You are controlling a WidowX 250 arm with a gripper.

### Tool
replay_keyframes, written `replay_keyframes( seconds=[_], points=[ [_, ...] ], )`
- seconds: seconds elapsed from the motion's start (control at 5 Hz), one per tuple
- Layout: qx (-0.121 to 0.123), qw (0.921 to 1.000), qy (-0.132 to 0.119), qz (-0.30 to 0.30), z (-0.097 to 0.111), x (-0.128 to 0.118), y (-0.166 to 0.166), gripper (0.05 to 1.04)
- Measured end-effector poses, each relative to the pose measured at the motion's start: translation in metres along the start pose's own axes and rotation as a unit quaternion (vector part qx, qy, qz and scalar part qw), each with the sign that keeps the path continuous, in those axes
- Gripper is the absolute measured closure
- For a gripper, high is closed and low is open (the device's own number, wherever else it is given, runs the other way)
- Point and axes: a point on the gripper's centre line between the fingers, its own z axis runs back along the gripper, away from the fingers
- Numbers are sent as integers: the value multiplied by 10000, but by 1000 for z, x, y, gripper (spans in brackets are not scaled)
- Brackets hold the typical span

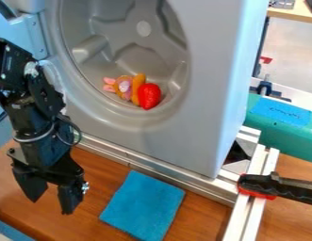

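My gripper (52, 206) hangs at the left of the camera view, black and two-fingered, pointing down over the wooden table (205, 209); its two fingers stand apart with a gap between them, released and holding nothing. Nearest to it is a blue cloth (143, 206), to the right of the fingers in the view and apart from them; the cloth lies flat on the wood, turned at an angle, in front of a metal rail (158, 173).

Beyond that rail I see a toy washing machine (202, 127), its front grey and its side pale blue; its round drum (136, 59) is open toward me, with raised ridges moulded inside. Low in the drum lie a red strawberry (149, 95) and, on its left side in the view, a small orange toy (124, 88) with pink parts; the two are close together, inside the lower rim.

Farther to the right, more pale metal rails (253, 202) run toward the bottom of the view; a black clamp (281, 188) with a red pad sits across them. Behind the rails, at the right edge, is a green box (293, 139); blue tape (281, 112) with handwriting is stuck on its top.
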Motion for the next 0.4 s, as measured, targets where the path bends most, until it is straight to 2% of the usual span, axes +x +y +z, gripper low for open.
replay_keyframes(
  seconds=[0.2, 0.4],
  points=[
    [-4, 10000, 70, -2, -3, -2, 0, 83],
    [-55, 9995, -2, -316, -17, 5, -25, 83]
  ],
)
